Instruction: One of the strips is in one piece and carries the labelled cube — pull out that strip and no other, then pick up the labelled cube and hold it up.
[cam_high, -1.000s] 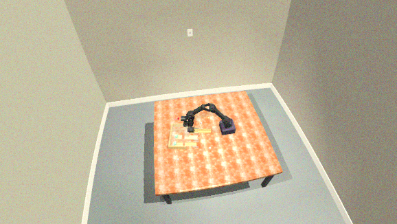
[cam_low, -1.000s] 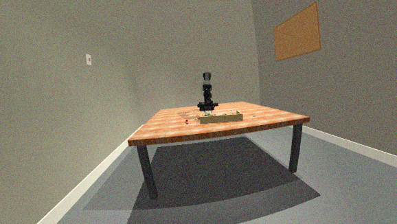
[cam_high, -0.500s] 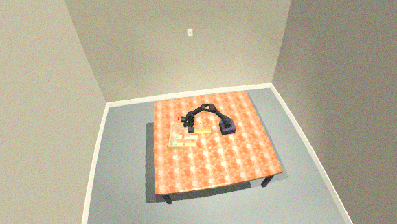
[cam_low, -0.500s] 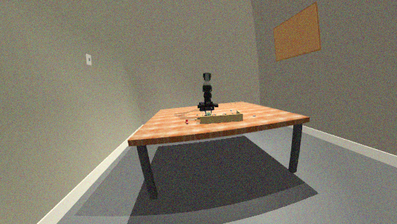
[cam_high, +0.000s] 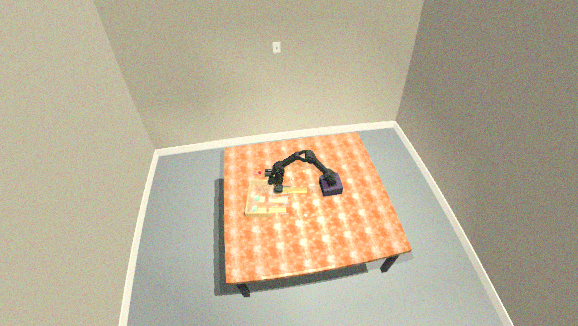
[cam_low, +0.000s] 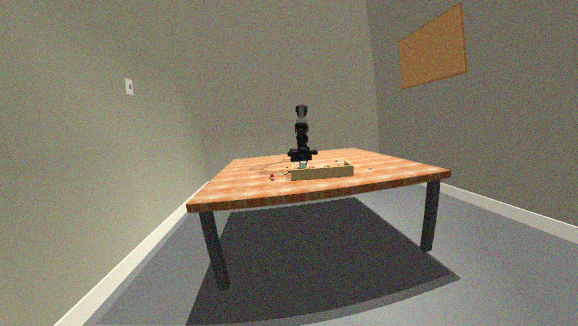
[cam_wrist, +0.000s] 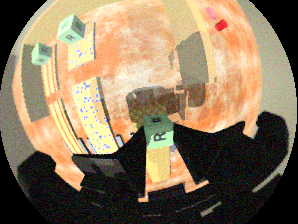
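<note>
My gripper (cam_wrist: 156, 126) (cam_low: 303, 164) is shut on a pale green cube (cam_wrist: 160, 139) marked R. It holds the cube over a yellow strip (cam_wrist: 159, 167) (cam_high: 296, 190) that sticks out of the tray toward the arm's base; the exact gap beneath the cube cannot be told. A blue-speckled strip (cam_wrist: 91, 112) shows a gap between two pieces, with a second green cube (cam_wrist: 71, 28) at its far end. A striped strip (cam_wrist: 66, 122) also shows a gap, with a third green cube (cam_wrist: 41, 54) at its far end.
The low yellow tray (cam_low: 322, 173) (cam_high: 246, 202) has walls around the strips' far ends. A small red object (cam_wrist: 221, 25) (cam_high: 259, 172) (cam_low: 272, 177) lies outside the tray, beside a pink piece (cam_wrist: 211, 13). The arm's purple base (cam_high: 331, 188) stands beyond the yellow strip's near end.
</note>
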